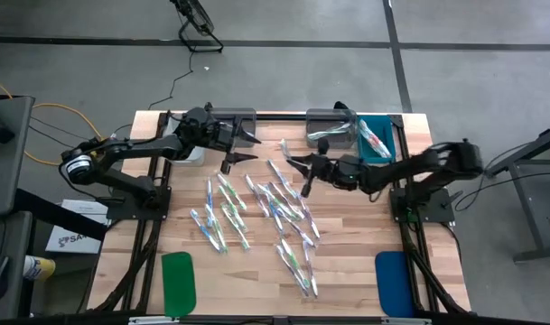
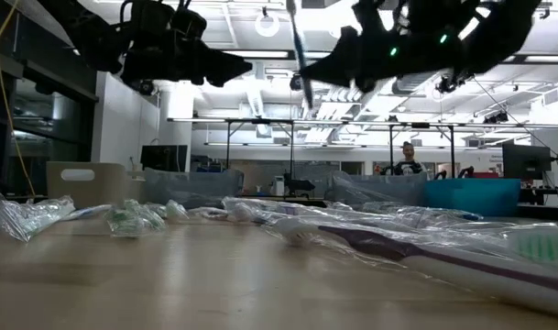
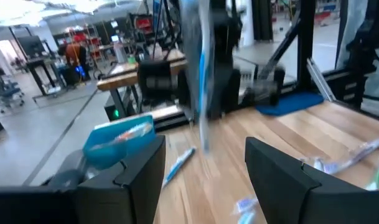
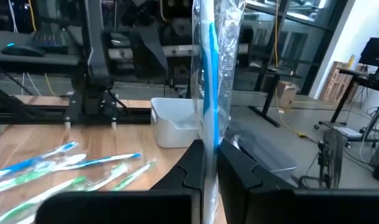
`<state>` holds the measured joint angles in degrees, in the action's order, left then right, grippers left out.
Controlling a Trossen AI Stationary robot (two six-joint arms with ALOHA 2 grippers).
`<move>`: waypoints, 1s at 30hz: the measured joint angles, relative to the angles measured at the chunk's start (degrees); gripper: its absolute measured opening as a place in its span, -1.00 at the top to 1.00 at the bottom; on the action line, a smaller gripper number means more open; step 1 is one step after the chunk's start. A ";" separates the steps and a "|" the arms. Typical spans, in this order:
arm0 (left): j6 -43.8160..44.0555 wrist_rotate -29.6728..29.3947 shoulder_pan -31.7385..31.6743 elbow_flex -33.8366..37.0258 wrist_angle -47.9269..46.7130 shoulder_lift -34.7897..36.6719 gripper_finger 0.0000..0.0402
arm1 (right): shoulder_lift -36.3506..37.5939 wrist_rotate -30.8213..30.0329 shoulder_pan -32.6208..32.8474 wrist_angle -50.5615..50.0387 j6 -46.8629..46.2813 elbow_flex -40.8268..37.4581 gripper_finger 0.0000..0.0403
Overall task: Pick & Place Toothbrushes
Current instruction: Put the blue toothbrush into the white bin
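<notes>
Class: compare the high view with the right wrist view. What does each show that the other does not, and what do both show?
High view only: the teal bin and the blue pad.
Right wrist view only: a close-up of the right gripper with fingers shut on an upright blue toothbrush in clear wrap.
Both: the green pad and loose toothbrushes on the wooden table.

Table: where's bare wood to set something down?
Free: the strip between the green pad and blue pad, below the toothbrushes, plus the table's right side. Crowded: the centre pile and back-edge bins.
</notes>
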<state>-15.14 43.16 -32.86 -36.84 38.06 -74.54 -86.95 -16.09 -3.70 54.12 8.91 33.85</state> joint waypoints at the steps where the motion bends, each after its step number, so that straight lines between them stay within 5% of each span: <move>1: 0.16 0.00 0.00 0.00 0.38 0.02 -0.07 | -2.16 0.70 -0.45 2.39 0.00 0.18 0.92; 10: 1.94 -0.17 0.00 -0.02 2.70 0.02 -0.07 | -15.98 4.58 -2.67 5.69 0.34 12.29 0.92; 20: 2.13 0.07 0.00 -0.02 2.53 0.02 -0.04 | -18.50 4.66 -4.77 -0.61 0.41 19.16 0.92; 24: 2.08 -0.06 0.00 -0.02 2.55 0.02 0.19 | -18.50 4.70 -4.70 -0.85 0.40 19.14 0.92; 30: 1.45 -1.33 -0.02 -0.02 2.50 0.02 0.85 | -18.50 4.76 -4.71 -1.27 0.21 19.15 0.92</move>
<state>-13.70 41.82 -32.88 -36.86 40.56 -74.52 -105.45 -11.33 -8.40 52.85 9.12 52.99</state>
